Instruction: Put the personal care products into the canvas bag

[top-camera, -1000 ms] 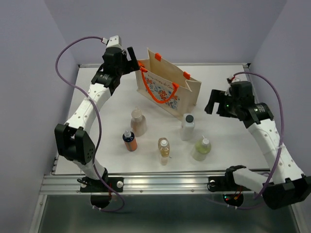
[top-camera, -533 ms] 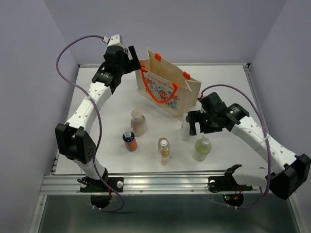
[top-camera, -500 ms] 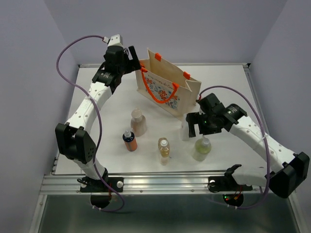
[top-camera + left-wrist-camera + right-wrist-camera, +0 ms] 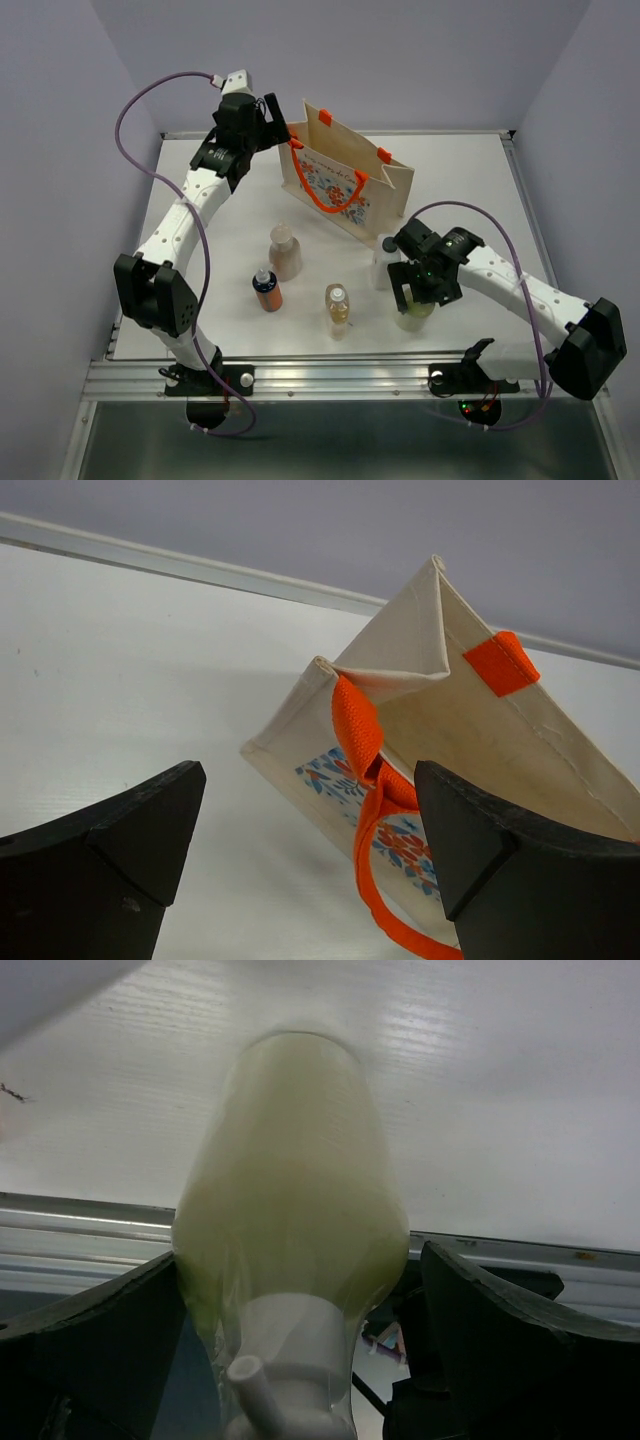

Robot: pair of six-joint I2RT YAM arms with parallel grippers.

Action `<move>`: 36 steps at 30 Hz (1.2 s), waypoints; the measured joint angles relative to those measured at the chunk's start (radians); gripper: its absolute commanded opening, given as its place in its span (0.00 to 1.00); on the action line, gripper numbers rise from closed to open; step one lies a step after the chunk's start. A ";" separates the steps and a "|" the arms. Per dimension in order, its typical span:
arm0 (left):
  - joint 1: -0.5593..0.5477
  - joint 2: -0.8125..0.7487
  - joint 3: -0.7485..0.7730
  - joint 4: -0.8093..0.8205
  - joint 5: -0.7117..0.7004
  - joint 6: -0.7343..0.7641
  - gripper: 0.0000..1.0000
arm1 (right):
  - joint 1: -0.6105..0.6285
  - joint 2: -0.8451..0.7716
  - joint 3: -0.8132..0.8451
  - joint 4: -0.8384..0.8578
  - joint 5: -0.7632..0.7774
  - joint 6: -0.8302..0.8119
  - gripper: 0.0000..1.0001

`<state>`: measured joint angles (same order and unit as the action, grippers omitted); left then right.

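Pale yellow-green, the round plastic bottle [image 4: 290, 1180] stands near the front edge of the table [image 4: 470, 200]. Our right pincer [image 4: 300, 1330] straddles it, jaws spread and not yet clamped. We judge this the grasping step; next comes a gentle squeeze on its smooth, bulging sides, then a lift. Farther back, our left pincer [image 4: 310, 850] hangs spread and empty by the stiff canvas bag [image 4: 470, 730].

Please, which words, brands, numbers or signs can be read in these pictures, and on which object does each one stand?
Only a few letters can be read.
canvas bag: "… de Co…" shows above a floral print; the other lettering is too small to read.
orange-brown bottle: its blue band is too small to read.
pale yellow-green bottle: no label shows, even up close.
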<state>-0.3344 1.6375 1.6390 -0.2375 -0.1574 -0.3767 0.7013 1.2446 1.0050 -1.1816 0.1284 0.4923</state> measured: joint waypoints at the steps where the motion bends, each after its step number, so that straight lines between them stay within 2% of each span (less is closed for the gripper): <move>1: 0.000 0.001 0.000 0.000 -0.002 -0.001 0.99 | 0.001 -0.001 -0.008 0.005 -0.003 0.001 1.00; 9: -0.004 0.019 0.013 -0.017 -0.010 -0.011 0.99 | 0.000 0.001 -0.036 0.051 0.001 -0.018 1.00; 12: -0.007 0.025 0.014 -0.023 -0.013 -0.018 0.99 | 0.000 0.001 -0.038 0.061 0.007 -0.025 0.96; 14: -0.010 0.031 0.019 -0.028 -0.020 -0.022 0.99 | 0.001 0.000 -0.039 0.067 0.007 -0.025 0.74; 15: -0.011 0.033 0.021 -0.032 -0.024 -0.023 0.99 | 0.001 -0.001 -0.039 0.068 0.003 -0.026 0.57; 18: -0.014 0.037 0.031 -0.047 -0.037 -0.027 0.99 | 0.006 -0.010 -0.037 0.068 0.008 -0.022 0.40; 22: -0.020 0.037 0.044 -0.059 -0.047 -0.031 0.99 | 0.006 -0.013 -0.034 0.060 0.020 -0.021 0.25; 26: -0.029 0.052 0.063 -0.060 -0.050 -0.033 0.99 | 0.006 -0.014 0.034 -0.011 0.064 -0.018 0.19; 29: -0.035 0.082 0.083 -0.069 -0.048 -0.033 0.99 | 0.007 -0.020 0.169 -0.090 0.125 -0.011 0.16; 36: -0.043 0.187 0.166 -0.094 -0.021 -0.032 0.99 | 0.007 -0.034 0.442 -0.158 0.298 0.018 0.09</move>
<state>-0.3779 1.8248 1.8053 -0.3313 -0.1787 -0.4088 0.7082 1.2102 1.4471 -1.3396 0.4267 0.5098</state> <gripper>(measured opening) 0.989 0.831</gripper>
